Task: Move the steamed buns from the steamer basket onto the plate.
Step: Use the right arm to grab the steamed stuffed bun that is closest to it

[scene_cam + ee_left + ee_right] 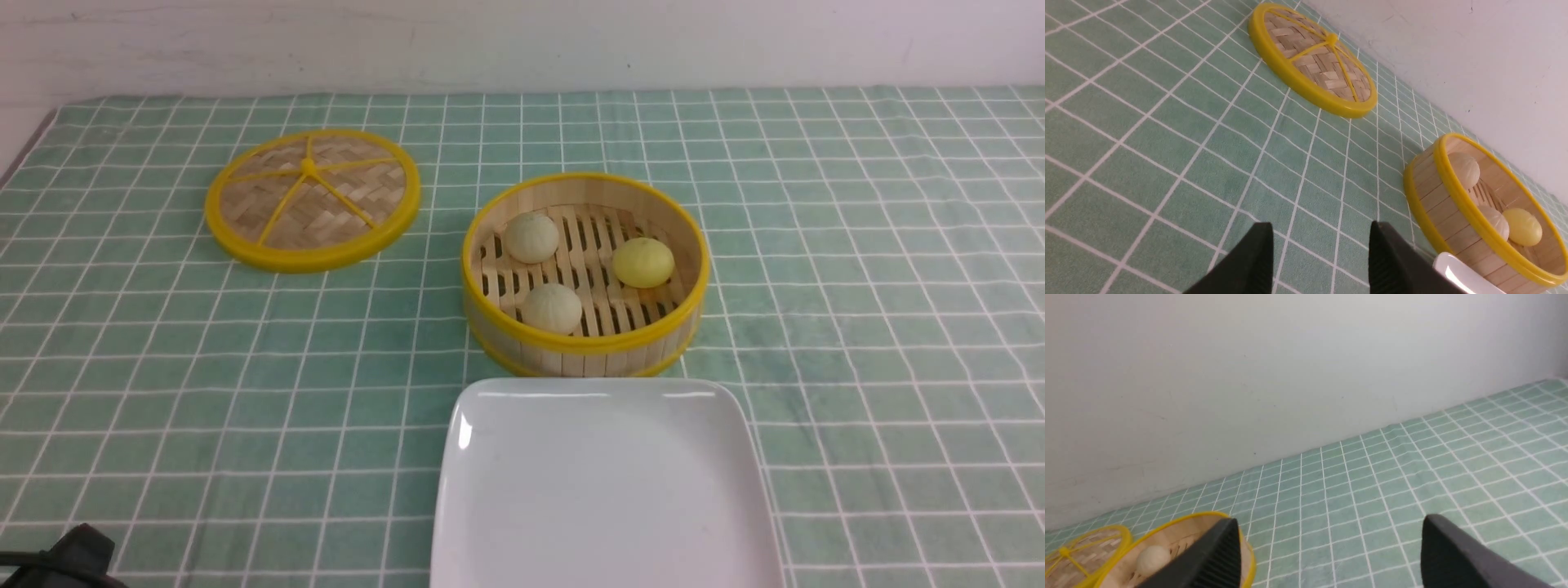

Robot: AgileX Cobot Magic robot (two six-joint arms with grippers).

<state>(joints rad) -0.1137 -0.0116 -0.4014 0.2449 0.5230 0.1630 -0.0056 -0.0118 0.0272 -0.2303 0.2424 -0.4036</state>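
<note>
The steamer basket (pixel 584 347) stands mid-table with three steamed buns inside: a pale one (pixel 531 238) at the back left, another pale one (pixel 552 308) at the front left, a yellow one (pixel 643 262) on the right. Directly in front of it lies the white square plate (pixel 604 490), bare. My left gripper (pixel 1321 230) is open over bare cloth, left of the basket (pixel 1437 204) and apart from it. My right gripper (pixel 1331 526) is open wide above the cloth; the basket (pixel 1180 531) with one pale bun (pixel 1152 558) shows beside one finger. Only my left gripper's fingers show in the front view.
The flat woven lid (pixel 312 198) with yellow rim and spokes lies at the back left of the green checked tablecloth (pixel 882 286). A white wall (pixel 522 41) runs along the table's far edge. A dark part of my left arm (pixel 69 559) shows at the near left corner.
</note>
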